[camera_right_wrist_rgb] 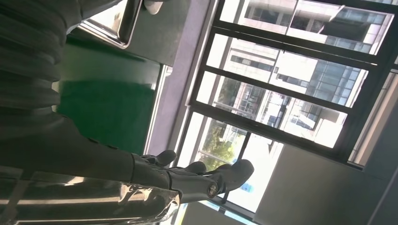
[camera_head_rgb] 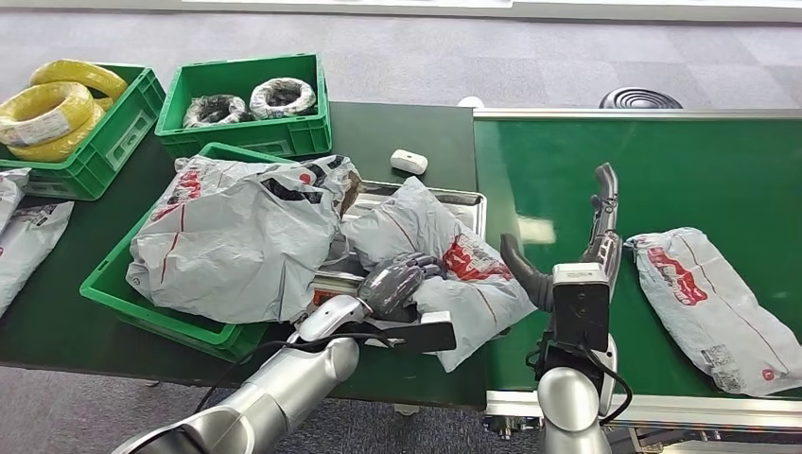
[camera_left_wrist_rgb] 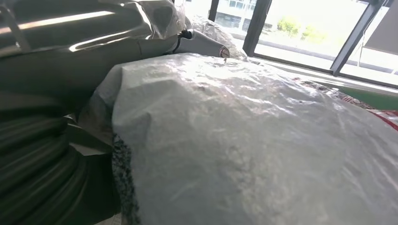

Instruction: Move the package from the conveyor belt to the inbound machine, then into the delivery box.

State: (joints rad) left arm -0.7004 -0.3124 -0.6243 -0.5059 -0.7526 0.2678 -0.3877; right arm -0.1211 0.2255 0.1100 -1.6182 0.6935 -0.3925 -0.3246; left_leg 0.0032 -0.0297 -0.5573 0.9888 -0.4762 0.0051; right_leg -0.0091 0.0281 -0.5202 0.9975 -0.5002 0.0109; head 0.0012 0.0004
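- Left hand (camera_head_rgb: 397, 281) rests with its fingers curled down on the grey package (camera_head_rgb: 444, 260) that lies on the metal tray (camera_head_rgb: 470, 200) of the inbound machine; I read that as a grip on the bag's near edge, though the fingertips are hidden against the plastic.
- From the left wrist camera I see that same package (camera_left_wrist_rgb: 263, 145) close up, crinkled grey plastic with a red stripe at one edge.
- Right hand (camera_head_rgb: 594, 227) is raised over the conveyor belt (camera_head_rgb: 662, 161), fingers straight and apart, thumb out to the side, holding nothing; the right wrist camera shows those fingers (camera_right_wrist_rgb: 206, 176) extended against the windows.
- A second grey package with red print (camera_head_rgb: 714, 293) lies flat on the belt, on the right of my right hand and apart from it.
- Just beside the tray on the left, a green delivery box (camera_head_rgb: 142, 307) holds a large, bulging grey bag (camera_head_rgb: 236, 236) that rises above its rim and touches the package on the tray.
- A small white device (camera_head_rgb: 409, 162) sits on the dark table behind the tray.
- Further back, a green crate (camera_head_rgb: 284, 132) holds two wrapped coils, and another green crate (camera_head_rgb: 113, 142) holds yellow coils (camera_head_rgb: 52, 109).
- More grey bags (camera_head_rgb: 24, 232) lie at the table's far left edge.
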